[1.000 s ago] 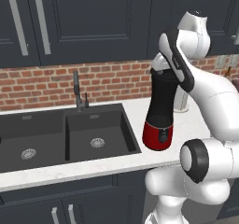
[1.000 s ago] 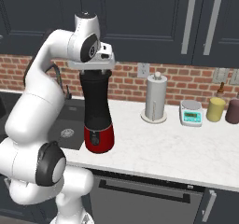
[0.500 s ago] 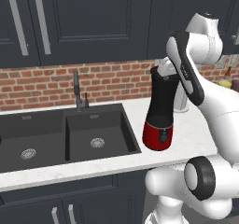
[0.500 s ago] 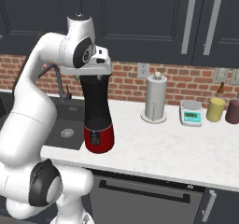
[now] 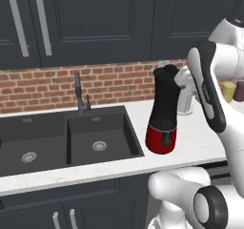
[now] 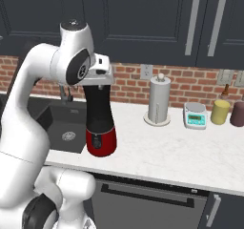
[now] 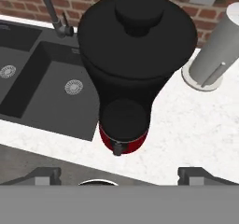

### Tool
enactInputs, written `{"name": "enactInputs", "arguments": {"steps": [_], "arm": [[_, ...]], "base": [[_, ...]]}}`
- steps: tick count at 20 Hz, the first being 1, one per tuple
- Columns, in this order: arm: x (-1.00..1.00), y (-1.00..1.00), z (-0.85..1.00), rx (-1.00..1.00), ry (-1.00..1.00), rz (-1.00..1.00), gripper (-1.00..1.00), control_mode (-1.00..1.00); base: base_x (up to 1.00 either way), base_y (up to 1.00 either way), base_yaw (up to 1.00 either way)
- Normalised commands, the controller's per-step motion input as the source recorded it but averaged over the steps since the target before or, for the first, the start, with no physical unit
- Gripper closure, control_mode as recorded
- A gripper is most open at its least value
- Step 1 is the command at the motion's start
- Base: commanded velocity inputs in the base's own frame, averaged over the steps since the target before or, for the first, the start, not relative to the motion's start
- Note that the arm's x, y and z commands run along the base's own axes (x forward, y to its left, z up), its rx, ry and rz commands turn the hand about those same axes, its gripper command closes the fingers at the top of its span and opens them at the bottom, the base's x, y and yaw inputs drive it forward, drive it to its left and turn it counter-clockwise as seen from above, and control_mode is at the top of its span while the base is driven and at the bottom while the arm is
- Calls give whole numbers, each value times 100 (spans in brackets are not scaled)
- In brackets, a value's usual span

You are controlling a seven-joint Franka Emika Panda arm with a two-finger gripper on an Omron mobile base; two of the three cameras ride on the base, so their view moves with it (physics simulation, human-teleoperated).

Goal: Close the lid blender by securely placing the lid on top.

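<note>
White marble counter runs under dark cabinets and a red brick backsplash. Nearest the robot, the gripper hangs just in front of the blender's top, its two fingers spread wide and holding nothing; from the hand view they stand well apart on either side of the jar. The lid sits flat and centred on the jar's top, apparently seated, so the task looks all but finished and the jaws seem parted to let it rest there. The blender stands upright near the counter's front edge, just beside the black sink. Farther back stand a paper-towel roll and a kitchen scale, well apart from the jar.
</note>
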Motion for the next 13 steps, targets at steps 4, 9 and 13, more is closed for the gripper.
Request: {"name": "enactInputs", "arguments": {"steps": [4,9,13], "arm": [[-47,-38,5,0,-9,-5,-100,-100],[-36,-46,0,0,-9,-9,-100,-100],[-37,-50,0,0,-8,-10,-100,-100]], "base": [[0,0,0],[0,0,0],[0,0,0]]}}
